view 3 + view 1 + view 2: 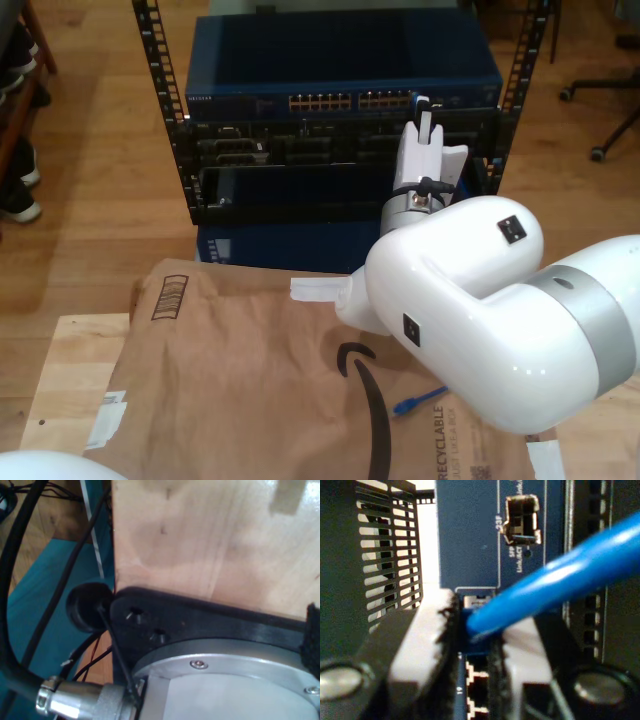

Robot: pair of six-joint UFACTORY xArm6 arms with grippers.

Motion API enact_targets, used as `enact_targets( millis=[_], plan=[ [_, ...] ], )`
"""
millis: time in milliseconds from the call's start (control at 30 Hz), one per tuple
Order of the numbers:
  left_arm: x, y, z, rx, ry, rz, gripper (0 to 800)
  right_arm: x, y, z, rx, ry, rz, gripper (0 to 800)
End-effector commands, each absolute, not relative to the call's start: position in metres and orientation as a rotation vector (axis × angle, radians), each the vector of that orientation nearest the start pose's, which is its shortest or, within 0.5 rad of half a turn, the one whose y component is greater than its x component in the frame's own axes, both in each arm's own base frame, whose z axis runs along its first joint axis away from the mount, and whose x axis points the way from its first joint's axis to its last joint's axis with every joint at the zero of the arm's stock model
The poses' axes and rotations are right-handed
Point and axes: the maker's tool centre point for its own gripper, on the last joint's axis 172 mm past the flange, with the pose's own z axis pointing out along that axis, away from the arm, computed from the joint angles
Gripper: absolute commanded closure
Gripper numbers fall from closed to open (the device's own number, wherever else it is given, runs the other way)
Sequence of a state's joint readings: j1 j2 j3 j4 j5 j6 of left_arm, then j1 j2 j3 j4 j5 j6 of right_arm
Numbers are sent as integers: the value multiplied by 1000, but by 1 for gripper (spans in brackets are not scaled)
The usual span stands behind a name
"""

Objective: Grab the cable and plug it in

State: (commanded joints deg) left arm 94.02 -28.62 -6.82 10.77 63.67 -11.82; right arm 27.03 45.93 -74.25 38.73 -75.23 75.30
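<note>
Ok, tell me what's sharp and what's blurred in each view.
Second wrist view: the cable and the fingers are blurred close up, the port behind sharper. First wrist view: soft throughout, pale glare on the plywood. Exterior view: the switch is in focus, the white arm brightly lit.

The thin bright-blue Ethernet cable (560, 587) runs slantwise across the second wrist view, blurred by closeness, its round jacket smooth and glossy. Its near end sits pinched between the pale ribbed fingers (422, 645) of my second gripper (475, 645), close against the dark-blue face of the rack-mounted network switch (470, 540), just above a row of small square ports; the plug itself is hidden between the pads. In the exterior view, the cable's other end (412, 403) lies loose on the brown paper sheet (240, 380), just left of the sheet's "RECYCLABLE" print, a short blue length ending in a small blue plug.
</note>
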Motion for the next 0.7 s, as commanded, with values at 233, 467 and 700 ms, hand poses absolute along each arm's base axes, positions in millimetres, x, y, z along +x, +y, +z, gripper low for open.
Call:
enact_targets(
  millis=[233, 467, 700],
  plan=[
    [-47, 112, 37, 1861, 2160, -679, 0, 673, 149, 268, -1003, 1258, -1357, 800],
    [-47, 112, 37, 1861, 2160, -679, 0, 679, 153, 272, -996, 1256, -1344, 800],
    [-47, 112, 37, 1860, 2160, -678, 0, 681, 151, 274, -990, 1256, -1347, 793]
  ],
)
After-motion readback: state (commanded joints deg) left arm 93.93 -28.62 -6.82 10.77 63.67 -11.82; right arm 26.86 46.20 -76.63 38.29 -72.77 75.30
